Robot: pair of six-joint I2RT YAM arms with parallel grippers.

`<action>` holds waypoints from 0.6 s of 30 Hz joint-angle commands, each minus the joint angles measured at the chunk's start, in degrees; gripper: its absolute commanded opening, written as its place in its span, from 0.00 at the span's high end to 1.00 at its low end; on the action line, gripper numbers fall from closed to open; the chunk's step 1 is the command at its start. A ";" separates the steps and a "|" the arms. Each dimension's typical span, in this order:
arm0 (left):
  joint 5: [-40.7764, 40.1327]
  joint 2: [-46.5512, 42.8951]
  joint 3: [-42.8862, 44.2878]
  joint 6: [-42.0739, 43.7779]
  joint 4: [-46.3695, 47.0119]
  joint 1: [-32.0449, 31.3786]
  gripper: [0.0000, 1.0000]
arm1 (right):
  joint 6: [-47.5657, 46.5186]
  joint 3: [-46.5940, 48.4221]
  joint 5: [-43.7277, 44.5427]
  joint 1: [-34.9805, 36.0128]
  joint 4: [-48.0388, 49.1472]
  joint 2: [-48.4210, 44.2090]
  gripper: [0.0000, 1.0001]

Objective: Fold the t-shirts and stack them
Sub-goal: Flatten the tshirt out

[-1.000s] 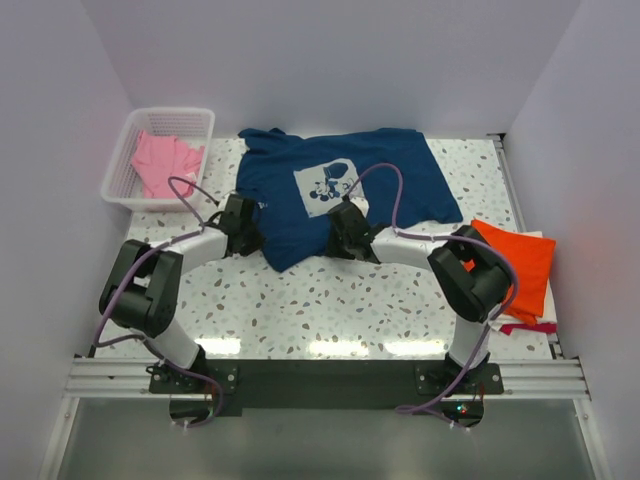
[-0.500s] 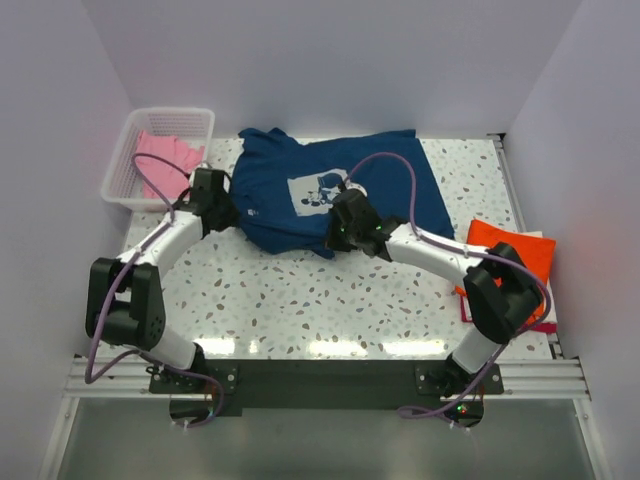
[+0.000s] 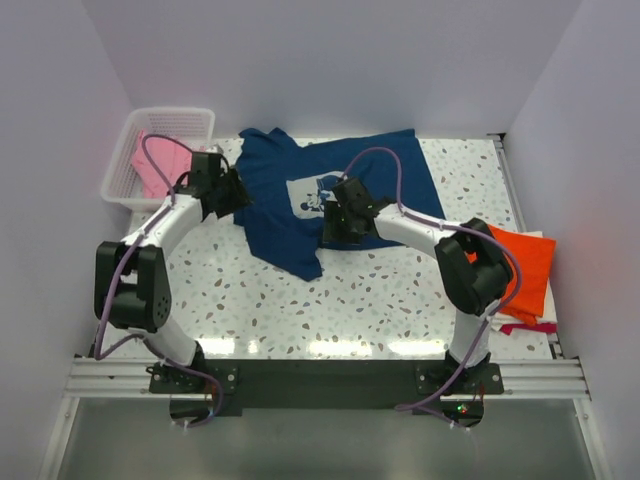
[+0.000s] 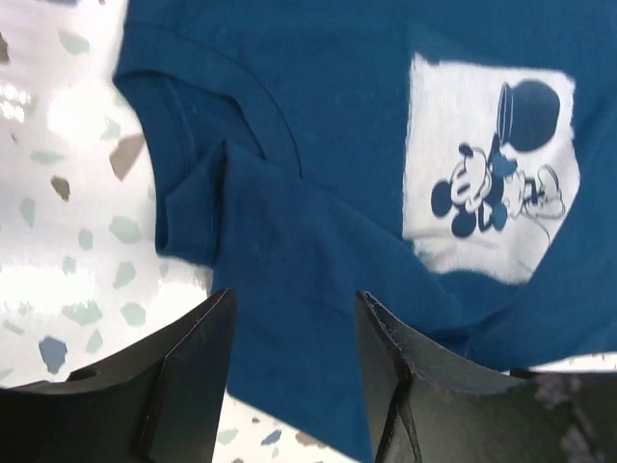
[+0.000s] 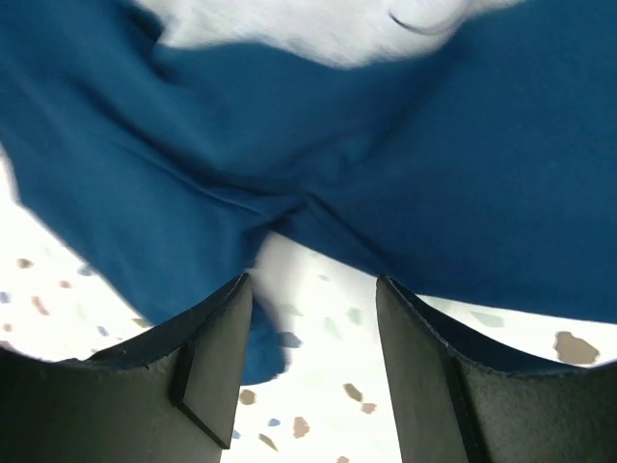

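Speckled terrazzo table (image 3: 380, 290) is being enclosed by plain white walls. Navy t-shirt (image 3: 400, 185) is being seen lying rumpled at the back centre, its pale chest print (image 4: 487, 183) facing up. White lattice basket (image 3: 205, 118), near the navy t-shirt's left edge, is being filled by a pink t-shirt (image 3: 155, 165). Orange t-shirt (image 3: 525, 262) is being seen folded, well apart from the navy t-shirt, off its right side. Left gripper (image 4: 294, 304) is being held over the navy t-shirt's collar side, jaws parted, nothing gripped. Right gripper (image 5: 313, 285) is being held over the navy t-shirt's near hem, jaws likewise parted and empty.
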 commanded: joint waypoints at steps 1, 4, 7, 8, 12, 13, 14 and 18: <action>4.60 -8.48 -5.56 0.04 3.28 0.28 0.43 | -2.04 0.71 1.42 -0.01 -2.18 -1.74 0.42; 2.85 -15.86 -14.26 -2.33 4.25 0.20 0.47 | -1.69 -3.33 2.82 0.16 -0.69 -6.12 0.42; 1.44 -21.93 -23.31 -5.23 6.09 -0.24 0.51 | -0.99 -8.42 2.74 1.39 1.50 -10.17 0.43; 1.44 -23.09 -25.68 -5.85 8.01 -0.94 0.52 | -1.16 -9.58 3.26 2.96 3.42 -12.10 0.43; 0.82 -23.90 -32.73 -8.05 12.07 -2.26 0.51 | -1.60 -10.82 4.49 6.04 4.41 -11.33 0.42; 1.43 -22.15 -32.74 -8.05 12.51 -2.35 0.50 | -2.04 -10.30 5.02 6.83 4.50 -10.72 0.42; 1.96 -21.09 -32.13 -8.05 13.13 -3.14 0.50 | -2.21 -9.95 5.55 8.41 4.50 -9.50 0.42; -0.32 -15.91 -29.75 -8.40 13.48 -5.51 0.47 | -3.00 -7.05 10.46 13.86 3.45 -6.95 0.42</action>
